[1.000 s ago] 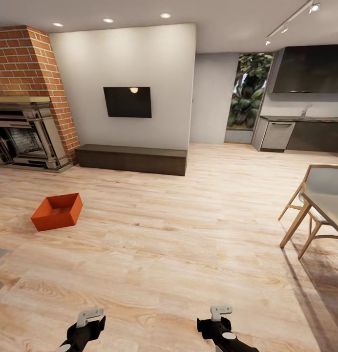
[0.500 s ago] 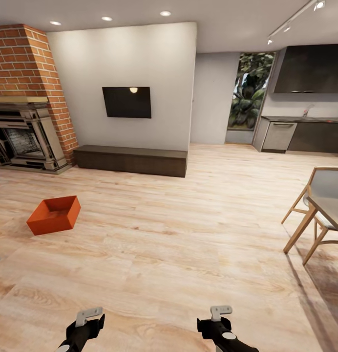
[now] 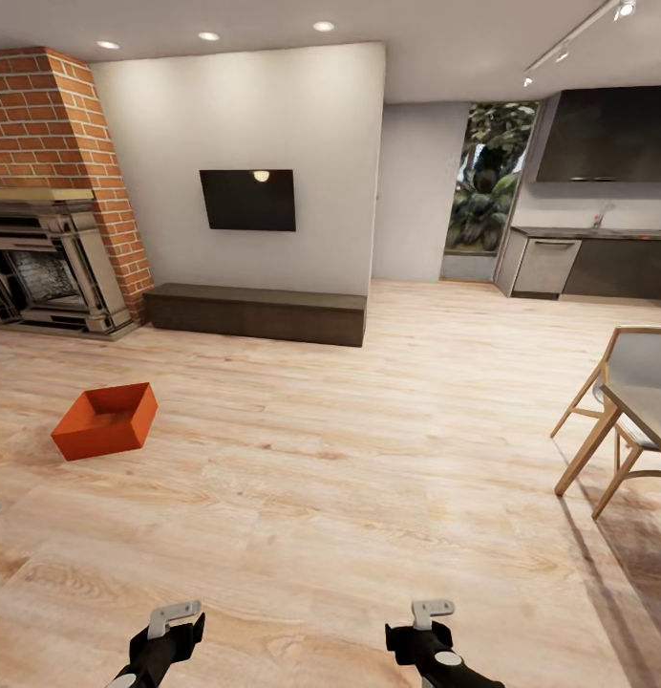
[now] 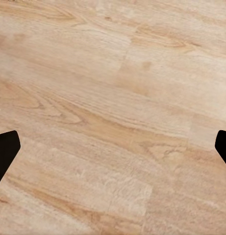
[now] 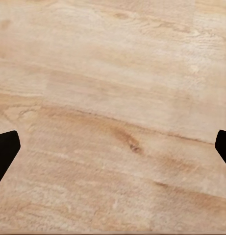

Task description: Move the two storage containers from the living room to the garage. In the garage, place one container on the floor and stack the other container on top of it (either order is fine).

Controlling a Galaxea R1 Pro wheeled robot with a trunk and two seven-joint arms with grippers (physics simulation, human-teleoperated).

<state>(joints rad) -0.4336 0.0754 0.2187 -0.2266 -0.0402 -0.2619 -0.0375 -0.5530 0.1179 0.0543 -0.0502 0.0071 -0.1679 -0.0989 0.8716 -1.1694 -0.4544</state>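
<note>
Nearest to us, our two grippers hang low over the light wood plank floor [image 3: 369, 478] of the living room. The left gripper [image 3: 168, 621] and the right gripper [image 3: 428, 616] each carry nothing. In the left wrist view the two dark fingertips [image 4: 6, 152] sit at opposite edges of the picture with bare planks between them, so that gripper's fingers stand wide apart; the right wrist view shows the same spread, with a fingertip [image 5: 6, 149] at each side and only wood grain between.

Farther out on our left, one storage container [image 3: 106, 420] rests on the planks, a red-orange open-top bin with nothing visible inside, well apart from both grippers. We count only this one bin.

On our right stand a wooden chair [image 3: 622, 382] with a pale seat and the corner of a table [image 3: 646, 406] just beside it.

Beyond the bin, a long dark low cabinet [image 3: 256, 312] runs along the white wall, with one black wall TV [image 3: 247, 200] above it. To the left rises the brick fireplace [image 3: 49, 248]. At the far right we see dark kitchen cabinets [image 3: 598, 263] and a tall window [image 3: 485, 177] full of green foliage. Three round ceiling spotlights [image 3: 208, 36] glow overhead.
</note>
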